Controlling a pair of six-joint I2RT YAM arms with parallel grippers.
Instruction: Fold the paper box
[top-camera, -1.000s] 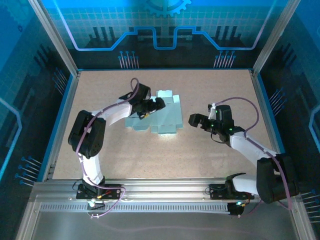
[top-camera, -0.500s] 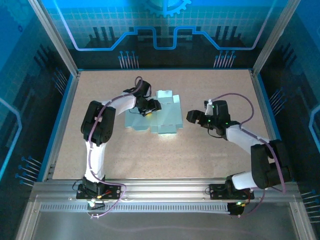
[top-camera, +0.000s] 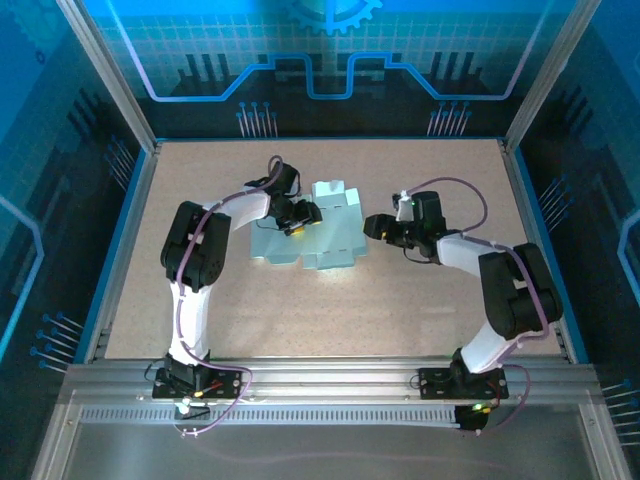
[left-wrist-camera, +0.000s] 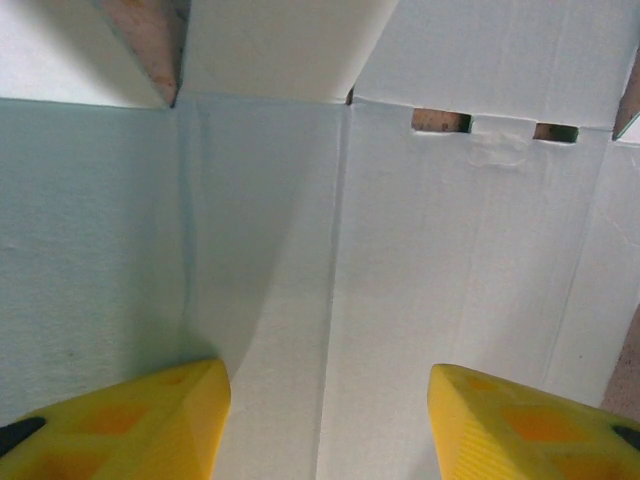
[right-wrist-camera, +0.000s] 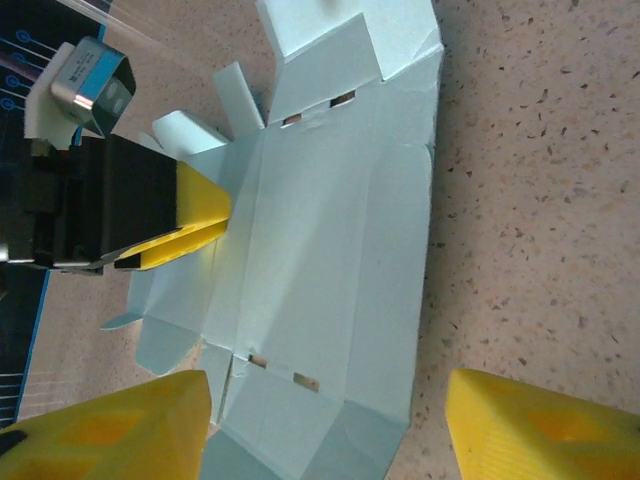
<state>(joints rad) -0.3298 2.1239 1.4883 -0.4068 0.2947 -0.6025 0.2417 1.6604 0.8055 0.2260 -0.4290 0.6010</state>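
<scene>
While the left gripper sits low over the left half of the flat mint box, in the middle of the table, the right gripper has swung in from the right and is still moving left above the table, just beside the sheet's right edge. Both pairs of fingers have narrowed but stand apart, holding nothing. The panels lie mostly flat, so folding looks barely begun, and both arms seem placed to start it together.

A speckled tan tabletop has a thin blue border along its left edge. Ribbed metal rails (silver-grey) line its near edge; a blue gear-patterned panel stands beyond its far edge.
</scene>
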